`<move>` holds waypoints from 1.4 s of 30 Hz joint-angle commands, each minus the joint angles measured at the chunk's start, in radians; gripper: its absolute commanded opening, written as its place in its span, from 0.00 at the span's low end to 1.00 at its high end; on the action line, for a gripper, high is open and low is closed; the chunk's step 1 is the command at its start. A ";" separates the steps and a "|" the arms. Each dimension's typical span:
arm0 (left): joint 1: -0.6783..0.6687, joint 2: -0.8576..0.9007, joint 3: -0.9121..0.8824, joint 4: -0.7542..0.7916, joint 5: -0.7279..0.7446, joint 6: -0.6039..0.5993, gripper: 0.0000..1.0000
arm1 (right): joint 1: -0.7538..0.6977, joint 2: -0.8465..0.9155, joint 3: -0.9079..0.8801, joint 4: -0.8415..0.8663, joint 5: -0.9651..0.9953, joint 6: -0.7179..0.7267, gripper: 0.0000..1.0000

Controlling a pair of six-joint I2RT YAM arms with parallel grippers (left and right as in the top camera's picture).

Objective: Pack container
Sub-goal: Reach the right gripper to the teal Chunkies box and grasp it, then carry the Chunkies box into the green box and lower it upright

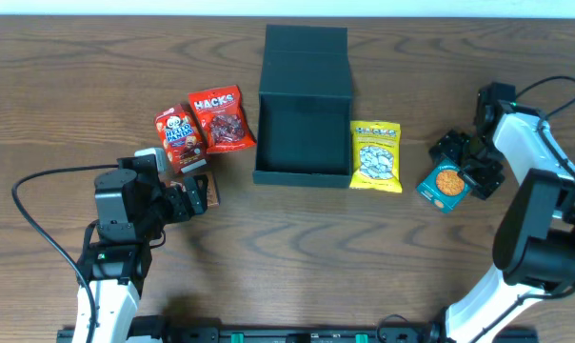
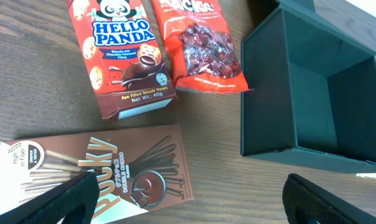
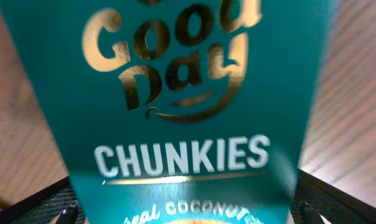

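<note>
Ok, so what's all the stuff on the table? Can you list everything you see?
container: one, dark teal-green, middle of table, lid open
Hello Panda box: one, red, left of container
sweets bag: one, red, between Hello Panda box and container
Pocky box: one, brown, near left gripper
snack bag: one, yellow, by container's right side
cookie box: one, teal, far right
table: one, brown wood
left gripper: one, black, open, above Pocky box
right gripper: one, black, open, over cookie box
</note>
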 commanded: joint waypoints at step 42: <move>0.034 0.002 0.022 -0.026 -0.124 -0.037 0.95 | 0.240 0.019 0.504 -0.208 -0.188 -0.200 0.77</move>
